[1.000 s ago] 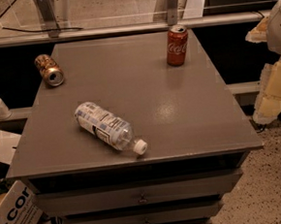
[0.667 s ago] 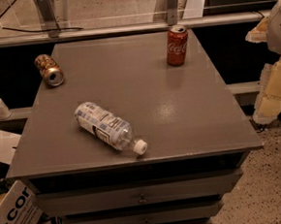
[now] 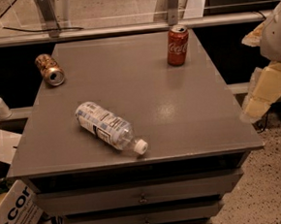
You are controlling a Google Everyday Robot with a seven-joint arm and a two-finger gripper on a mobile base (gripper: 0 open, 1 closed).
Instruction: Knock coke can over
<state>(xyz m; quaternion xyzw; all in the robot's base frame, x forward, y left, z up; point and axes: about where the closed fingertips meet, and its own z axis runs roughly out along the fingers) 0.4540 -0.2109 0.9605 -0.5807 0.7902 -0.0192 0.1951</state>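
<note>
One gripper (image 3: 261, 94) off the table's (image 3: 128, 81) right edge, well apart from upright coke can (image 3: 177, 45); gripper open.

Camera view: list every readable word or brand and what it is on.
"Coca-Cola": white script on the coke can.
"COR": cardboard box at lower left, cut off; the smaller line beneath is unreadable.
Label on the bottle: print too small to read.
The gold can: no readable text.
The gripper, right of the table: no text.

coke can (image 3: 177, 45): upright, far right of table (image 3: 194, 122) | bottle (image 3: 107, 127): lying near front | gold can (image 3: 49, 69): lying far left | hand (image 3: 260, 96): off right edge
</note>
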